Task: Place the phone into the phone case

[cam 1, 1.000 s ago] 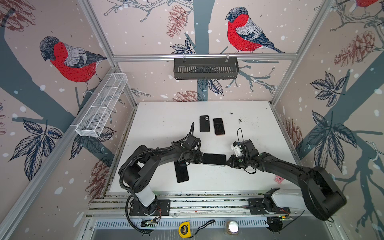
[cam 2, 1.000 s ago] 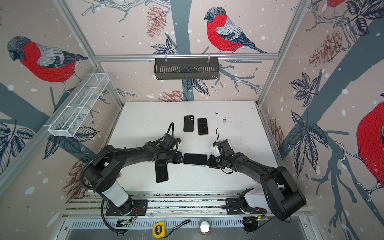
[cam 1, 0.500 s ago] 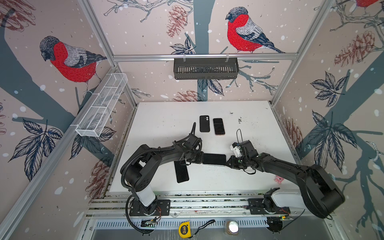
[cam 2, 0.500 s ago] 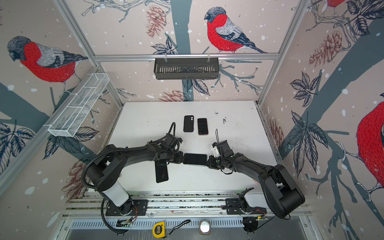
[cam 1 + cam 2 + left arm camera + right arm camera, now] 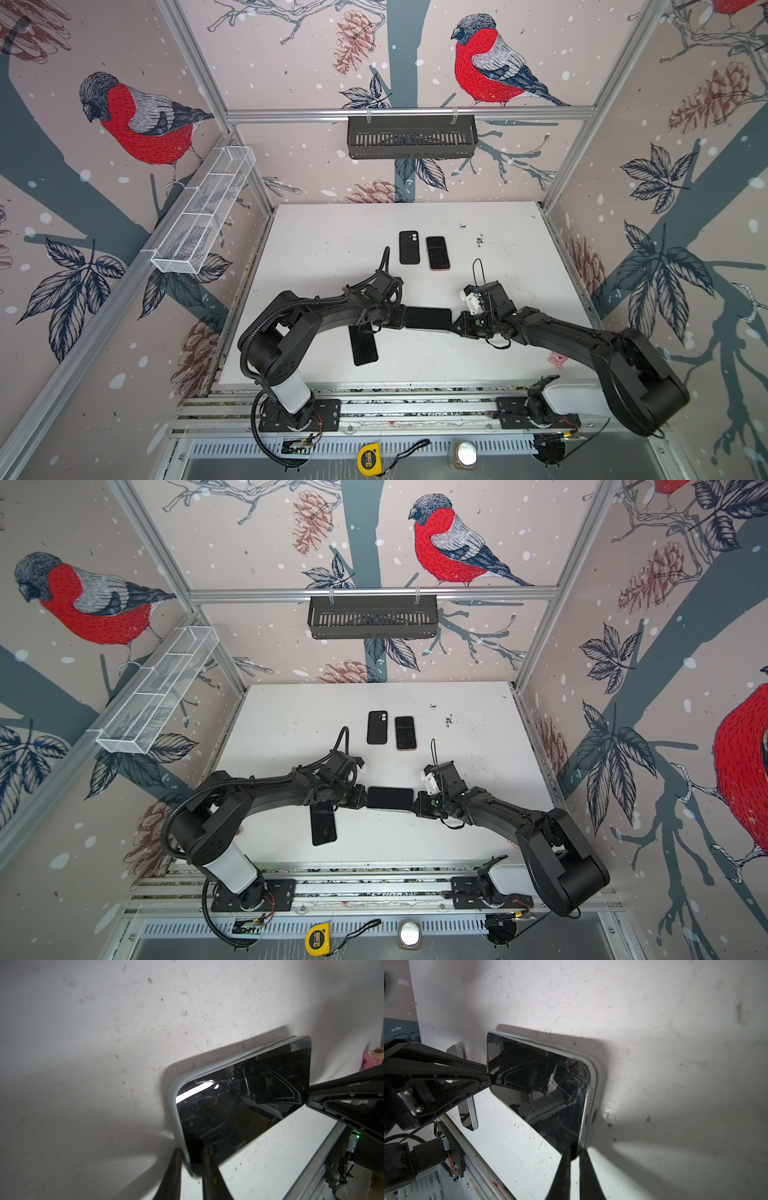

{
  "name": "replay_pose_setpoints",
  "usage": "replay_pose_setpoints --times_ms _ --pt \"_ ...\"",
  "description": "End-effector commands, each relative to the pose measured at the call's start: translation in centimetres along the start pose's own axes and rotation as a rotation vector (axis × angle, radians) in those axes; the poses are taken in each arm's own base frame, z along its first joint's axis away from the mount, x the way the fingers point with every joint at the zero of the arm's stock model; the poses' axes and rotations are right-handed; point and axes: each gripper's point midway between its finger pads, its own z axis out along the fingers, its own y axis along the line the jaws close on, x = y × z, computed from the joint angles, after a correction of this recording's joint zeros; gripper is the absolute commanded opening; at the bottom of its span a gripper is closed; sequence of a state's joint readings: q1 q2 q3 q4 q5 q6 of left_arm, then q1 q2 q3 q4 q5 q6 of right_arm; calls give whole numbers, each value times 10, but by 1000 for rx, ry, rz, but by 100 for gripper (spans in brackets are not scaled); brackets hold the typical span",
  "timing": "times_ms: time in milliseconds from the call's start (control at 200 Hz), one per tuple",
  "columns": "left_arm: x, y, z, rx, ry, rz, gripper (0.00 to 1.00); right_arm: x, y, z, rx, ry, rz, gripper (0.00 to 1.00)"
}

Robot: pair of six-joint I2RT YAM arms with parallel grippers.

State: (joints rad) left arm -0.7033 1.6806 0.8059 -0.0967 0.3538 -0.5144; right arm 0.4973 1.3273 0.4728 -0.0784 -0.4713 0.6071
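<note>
Phone (image 5: 428,319) sits mid-table, partly in its pale case (image 5: 172,1105): the left gripper (image 5: 400,318) pinches case and phone together at 1 end, the right gripper (image 5: 455,326) pinches the phone's free end, so I want to anchor left and press right until that rim snaps over. I count 2 grippers, 1 case, 1 held phone and 3 loose: front handset (image 5: 363,345), black-backed handset (image 5: 409,247), screen-up handset (image 5: 437,252).

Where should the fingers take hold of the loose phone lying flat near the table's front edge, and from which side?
I'd pinch the loose phone across its two long edges, on the near half, coming straight down from above. It lies flat, so only the thin sides offer a hold, and its far end sits under the left arm.
</note>
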Motion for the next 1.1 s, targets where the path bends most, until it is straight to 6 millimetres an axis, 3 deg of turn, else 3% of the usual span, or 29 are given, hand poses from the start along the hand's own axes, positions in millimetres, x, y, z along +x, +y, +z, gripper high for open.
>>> replay_pose_setpoints --times_ms 0,440,580,680,821,936,1096 --pt "18 8 4 -16 62 -29 19 1 0 2 3 2 0 9" --pt "19 8 5 -5 63 -28 21 4 -8 6 58 16 -3 3" --pt "17 10 2 -32 54 -15 21 -13 -4 -7 86 -36 -25 3" --pt "9 13 -10 -73 14 -7 21 -28 -3 -20 105 -84 -36 9" --pt "2 -7 -31 -26 -17 18 23 -48 -1 -29 102 -120 -36 11" --pt "7 -21 -37 3 -5 43 24 -61 0 -25 98 -122 -38 13" --pt "28 -25 -21 -19 56 71 23 -76 -2 -10 94 -110 -33 13"
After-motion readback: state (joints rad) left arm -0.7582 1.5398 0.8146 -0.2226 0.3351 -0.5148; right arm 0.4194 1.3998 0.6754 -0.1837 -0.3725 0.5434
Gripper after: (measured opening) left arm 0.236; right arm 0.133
